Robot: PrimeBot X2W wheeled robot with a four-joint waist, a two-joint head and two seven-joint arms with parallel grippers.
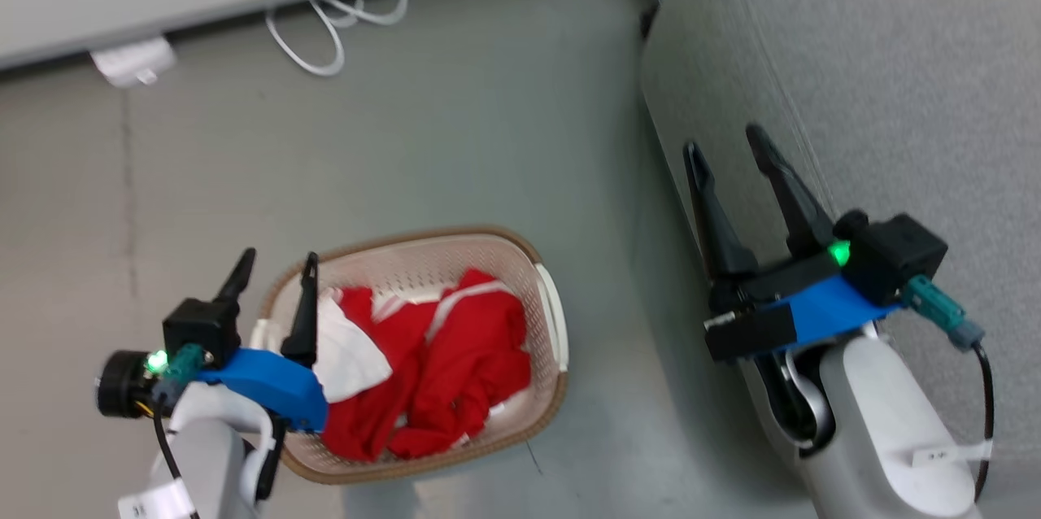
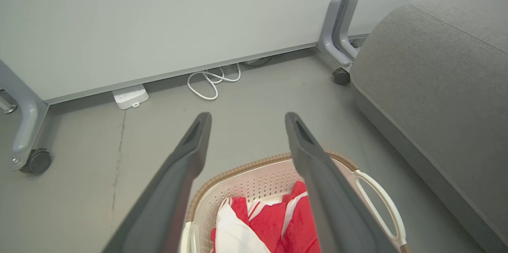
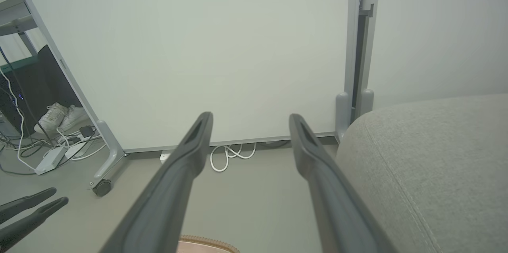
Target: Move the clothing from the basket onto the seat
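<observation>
The red clothing (image 1: 455,356) with white stripes and a white panel lies bunched in the cream basket (image 1: 520,246) with its brown rim, on the floor at lower centre. From the left wrist the clothing (image 2: 274,221) and basket (image 2: 254,181) show low between my fingers. My left gripper (image 1: 276,267) hangs open above the basket's left end, holding nothing. The light-grey seat (image 1: 878,80) fills the right side; the seat (image 2: 444,70) and the seat (image 3: 432,165) also stand at the right of both wrist views. My right gripper (image 1: 726,141) is open over the seat's left edge, empty.
A white partition panel (image 2: 158,19) on wheeled grey legs (image 2: 27,134) stands behind the basket. A white cable (image 1: 333,19) and a white power strip (image 1: 134,59) lie at its base. Grey floor (image 1: 455,120) spreads between basket and seat. Shoes and cables (image 3: 55,118) lie beyond the panel.
</observation>
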